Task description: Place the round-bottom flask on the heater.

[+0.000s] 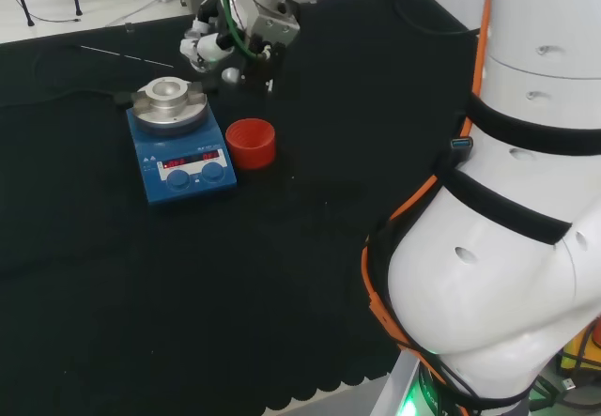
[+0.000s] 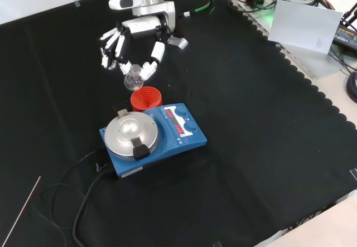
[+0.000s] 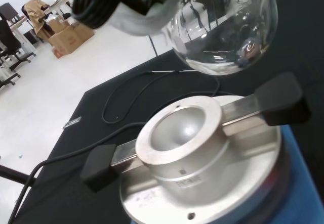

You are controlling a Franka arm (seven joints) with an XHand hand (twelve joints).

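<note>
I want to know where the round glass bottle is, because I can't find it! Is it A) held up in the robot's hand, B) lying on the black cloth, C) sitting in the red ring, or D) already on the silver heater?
A: the hand pinches the round-bottom flask in the air, above the red ring and not yet on the heater.

My hand (image 1: 225, 42) hangs over the black table (image 1: 282, 285), up behind the blue heater (image 1: 180, 158), with its fingers curled round a small round flask (image 1: 231, 75). The flask sits above the cloth, beyond the heater's silver top (image 1: 169, 101) and clear of it. A red ring (image 1: 251, 144) stands just beside the heater's right edge. My big white arm links (image 1: 507, 228) rise at the right.
</note>
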